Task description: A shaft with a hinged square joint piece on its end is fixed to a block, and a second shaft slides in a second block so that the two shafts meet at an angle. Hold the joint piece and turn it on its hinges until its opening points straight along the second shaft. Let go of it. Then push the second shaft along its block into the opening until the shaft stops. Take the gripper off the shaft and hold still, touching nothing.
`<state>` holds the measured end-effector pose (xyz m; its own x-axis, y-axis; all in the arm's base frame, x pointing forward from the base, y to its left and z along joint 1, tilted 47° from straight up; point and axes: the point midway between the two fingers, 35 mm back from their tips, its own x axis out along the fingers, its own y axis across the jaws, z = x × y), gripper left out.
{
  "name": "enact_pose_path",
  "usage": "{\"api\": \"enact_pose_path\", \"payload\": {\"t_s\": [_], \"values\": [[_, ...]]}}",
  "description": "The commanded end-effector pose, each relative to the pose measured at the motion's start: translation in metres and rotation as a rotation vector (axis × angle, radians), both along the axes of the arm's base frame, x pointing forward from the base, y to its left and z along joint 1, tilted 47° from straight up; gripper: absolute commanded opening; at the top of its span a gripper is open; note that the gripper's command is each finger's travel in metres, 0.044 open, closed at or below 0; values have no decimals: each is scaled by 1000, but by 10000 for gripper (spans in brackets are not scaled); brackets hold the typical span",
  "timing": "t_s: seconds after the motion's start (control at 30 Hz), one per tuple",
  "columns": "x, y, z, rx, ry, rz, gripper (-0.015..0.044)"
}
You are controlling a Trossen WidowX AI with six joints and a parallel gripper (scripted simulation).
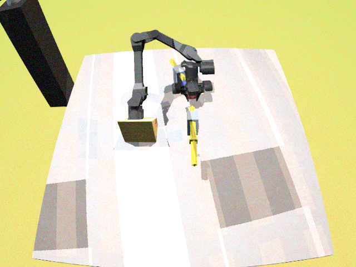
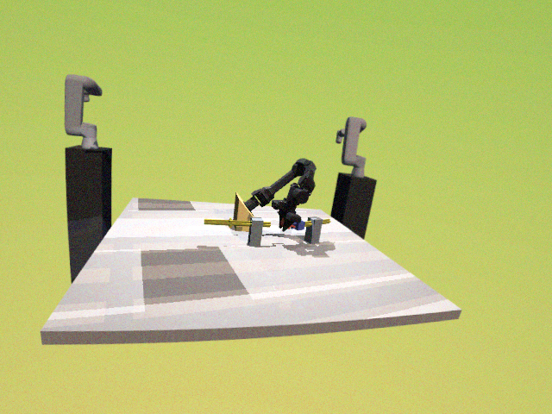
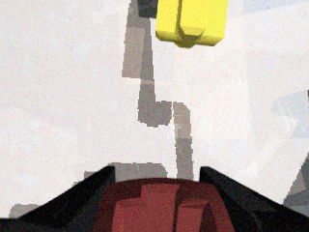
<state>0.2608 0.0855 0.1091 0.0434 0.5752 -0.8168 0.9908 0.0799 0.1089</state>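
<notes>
My gripper (image 1: 192, 99) (image 2: 284, 228) (image 3: 157, 175) is shut on the red joint piece (image 1: 191, 97) (image 3: 159, 208), with one black finger on each side. A blue hinge part (image 1: 184, 82) (image 2: 300, 225) joins it to the yellow first shaft (image 1: 172, 62) (image 2: 327, 221), which runs through the first grey block (image 1: 174, 75) (image 2: 313, 231). The yellow second shaft (image 1: 193, 153) (image 2: 216, 221) (image 3: 193, 16) lies in the second grey block (image 1: 192, 115) (image 2: 254, 234). Its tip is apart from the joint piece. The joint piece's opening is hidden, so its exact direction cannot be told.
The arm's tan base plate (image 1: 139, 131) (image 2: 241, 214) stands beside the second block. The second shaft has a raised collar (image 1: 193, 141) behind that block. Black pillars (image 1: 37, 52) (image 2: 89, 200) with grey arm shapes stand beyond the table (image 2: 249, 324).
</notes>
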Motion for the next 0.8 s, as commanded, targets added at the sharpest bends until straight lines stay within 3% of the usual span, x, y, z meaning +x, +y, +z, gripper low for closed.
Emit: {"api": "enact_pose_path", "payload": {"t_s": [0.0, 0.77], "values": [[0, 0, 0, 0, 0, 0, 0], [-3, 11, -14, 344, 80, -25, 0]]}}
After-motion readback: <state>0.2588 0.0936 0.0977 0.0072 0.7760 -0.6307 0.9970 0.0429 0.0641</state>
